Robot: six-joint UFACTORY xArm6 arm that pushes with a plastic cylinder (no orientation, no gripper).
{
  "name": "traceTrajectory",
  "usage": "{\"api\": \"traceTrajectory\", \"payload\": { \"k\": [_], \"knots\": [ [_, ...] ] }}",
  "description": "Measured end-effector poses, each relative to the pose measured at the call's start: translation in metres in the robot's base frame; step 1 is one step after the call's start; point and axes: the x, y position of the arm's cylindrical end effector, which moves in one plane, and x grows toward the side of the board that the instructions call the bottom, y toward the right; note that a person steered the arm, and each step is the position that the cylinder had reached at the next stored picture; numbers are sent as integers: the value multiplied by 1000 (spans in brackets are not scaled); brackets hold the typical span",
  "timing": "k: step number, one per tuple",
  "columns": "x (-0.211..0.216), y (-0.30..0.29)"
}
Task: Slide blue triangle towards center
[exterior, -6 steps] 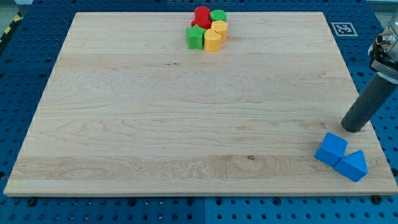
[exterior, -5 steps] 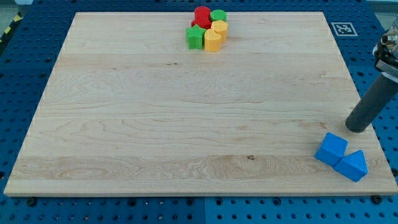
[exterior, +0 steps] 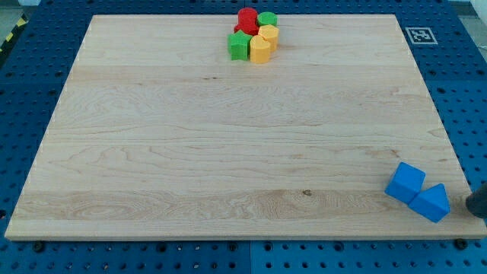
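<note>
The blue triangle (exterior: pixel 432 203) lies at the board's bottom right corner, touching a blue cube (exterior: pixel 405 182) on its upper left. Only the lower end of my rod shows at the view's right edge. My tip (exterior: pixel 476 211) sits just right of the blue triangle, off the wooden board (exterior: pixel 228 137), with a small gap between them.
A cluster of blocks sits at the top middle of the board: two red blocks (exterior: pixel 247 19), a green block (exterior: pixel 267 18), a green star (exterior: pixel 239 46) and two yellow blocks (exterior: pixel 261 49). A fiducial marker (exterior: pixel 419 35) lies beyond the board's top right corner.
My tip has moved toward the board's bottom right corner, from the upper right of the blue cube to beside the blue triangle at the view's right edge. The blocks have not moved.
</note>
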Motion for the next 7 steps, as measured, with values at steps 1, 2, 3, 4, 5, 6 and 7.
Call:
{"api": "traceTrajectory", "payload": {
  "k": [1, 2, 3, 4, 5, 6, 7],
  "knots": [
    [4, -16],
    [4, -32],
    [4, -48],
    [0, -68],
    [-3, -95],
    [-3, -133],
    [-8, -167]
  ]
}}
